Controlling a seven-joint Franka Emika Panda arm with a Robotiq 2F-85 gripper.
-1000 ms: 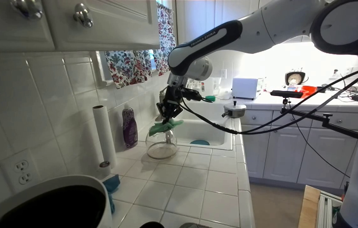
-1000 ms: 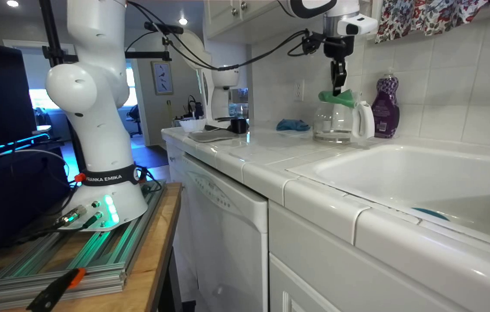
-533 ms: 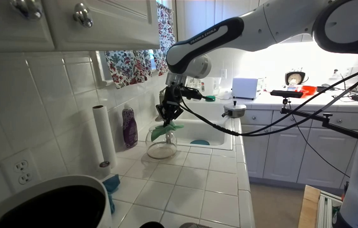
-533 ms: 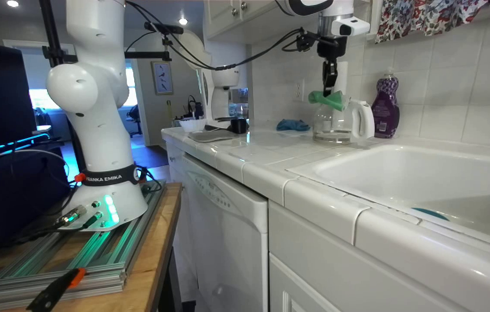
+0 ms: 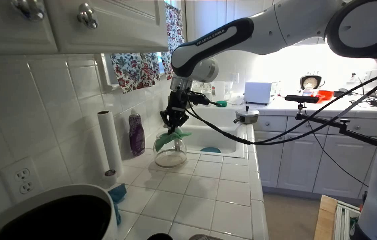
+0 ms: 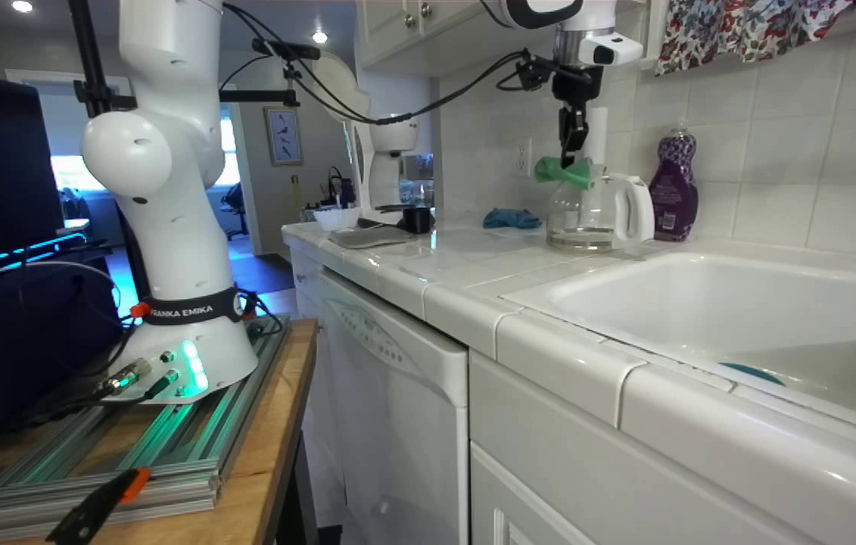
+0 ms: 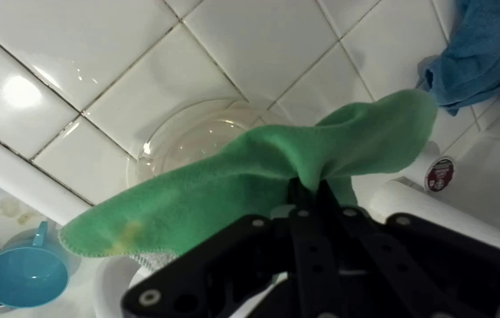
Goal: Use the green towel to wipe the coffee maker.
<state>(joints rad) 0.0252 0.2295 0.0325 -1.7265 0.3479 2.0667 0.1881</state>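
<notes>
The coffee maker (image 5: 171,159), a round clear glass vessel with a white handle (image 6: 636,210), stands upright on the tiled counter in both exterior views. At its top, my gripper (image 6: 568,161) points down, shut on the green towel (image 6: 558,171). In the wrist view the towel (image 7: 179,207) is pinched at its middle between the black fingertips (image 7: 295,190) and spreads out on either side. It covers much of the glass there. One flap hangs over the vessel's shoulder in an exterior view; how firmly it presses on the glass I cannot tell.
Near the wall stand a purple bottle (image 5: 137,135) and a paper-towel roll (image 5: 110,143). A blue cloth (image 7: 479,57) lies on the counter. The sink (image 6: 776,303) adjoins the coffee maker, with a blue cup (image 7: 26,276) in it. A large pot (image 5: 100,193) sits at the near end.
My gripper has carried the towel across the coffee maker's top, away from the handle. The towel's flap has shifted over the glass. The coffee maker has stayed in place.
</notes>
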